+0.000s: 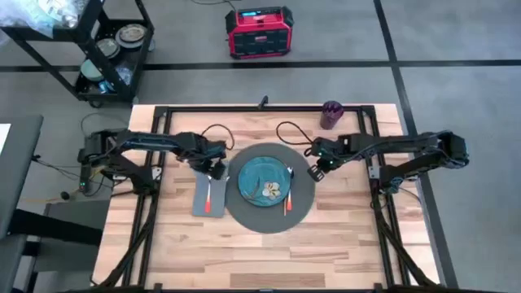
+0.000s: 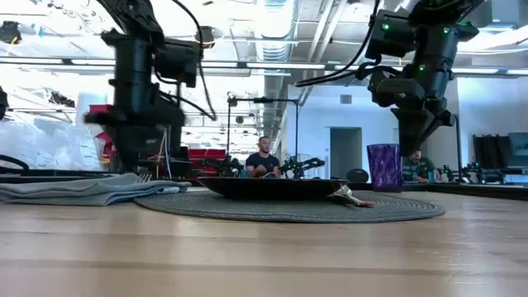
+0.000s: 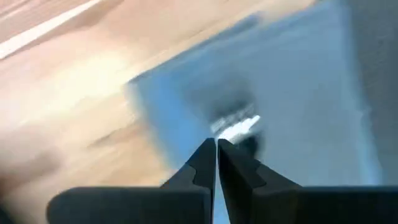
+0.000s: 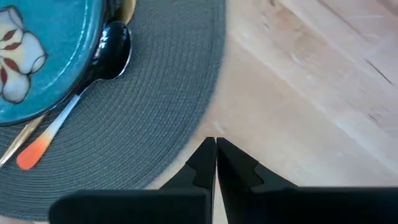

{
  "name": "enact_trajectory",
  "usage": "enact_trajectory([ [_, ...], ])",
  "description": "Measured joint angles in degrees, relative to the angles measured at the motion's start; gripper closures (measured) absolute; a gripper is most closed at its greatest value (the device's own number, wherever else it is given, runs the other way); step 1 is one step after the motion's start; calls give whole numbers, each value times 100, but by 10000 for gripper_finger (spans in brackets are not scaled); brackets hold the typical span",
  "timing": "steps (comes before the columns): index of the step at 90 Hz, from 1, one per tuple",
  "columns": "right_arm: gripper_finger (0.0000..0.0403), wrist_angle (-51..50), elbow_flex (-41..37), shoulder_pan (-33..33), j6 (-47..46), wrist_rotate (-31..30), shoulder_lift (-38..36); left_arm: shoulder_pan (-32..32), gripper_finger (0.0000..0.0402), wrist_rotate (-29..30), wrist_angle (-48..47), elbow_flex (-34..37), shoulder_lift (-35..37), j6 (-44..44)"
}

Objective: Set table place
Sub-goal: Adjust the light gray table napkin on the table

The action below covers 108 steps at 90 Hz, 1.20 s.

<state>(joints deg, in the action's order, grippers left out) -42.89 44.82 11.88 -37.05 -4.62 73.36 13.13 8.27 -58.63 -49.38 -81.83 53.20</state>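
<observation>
On the wooden table [image 1: 269, 252] lies the round dark mat [image 1: 303, 203] with the blue-green plate [image 1: 259, 175] on it. An orange-handled spoon [image 4: 74, 102] lies on the mat, its bowl against the plate's right rim. Left of the mat lies the grey napkin [image 1: 200, 195] with the orange-handled fork [image 1: 209, 199] on top. The purple cup [image 1: 330, 114] stands at the far right. My left gripper [image 3: 216, 144] is shut, low over the napkin's far end near the fork's metal end [image 3: 236, 124]. My right gripper [image 4: 216, 143] is shut and hangs above the mat's right edge. My left gripper points its shut fingers down at the napkin [image 3: 298, 93], beside the fork's metal end. I cannot tell whether the fingertips touch the cloth or the fork.
Two black cables [image 1: 216, 134] loop on the far part of the table. A red box [image 1: 259, 32] and a black wheeled cart [image 1: 106, 49] stand on the floor beyond it. People [image 2: 264, 158] sit in the room behind. Bare wood lies toward the near edge.
</observation>
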Motion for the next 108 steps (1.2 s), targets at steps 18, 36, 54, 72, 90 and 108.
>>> enact_trajectory([
  [18,402,2,0,-4,156,17,0,-557,401,-323,-41,656,388,939],
  [36,402,-20,0,33,174,-5,2,-1211,401,-562,417,958,392,1789],
  [54,402,-57,0,29,174,-8,2,-1704,401,-691,948,1165,392,2510],
  [72,402,-89,0,28,268,-9,2,-1919,401,-699,1016,1177,392,2800],
  [90,402,-340,129,33,385,-117,2,-2007,401,-703,758,1115,392,2829],
  [108,397,-1103,1214,224,1411,-1349,-468,-1957,401,-187,-252,479,785,2516],
])
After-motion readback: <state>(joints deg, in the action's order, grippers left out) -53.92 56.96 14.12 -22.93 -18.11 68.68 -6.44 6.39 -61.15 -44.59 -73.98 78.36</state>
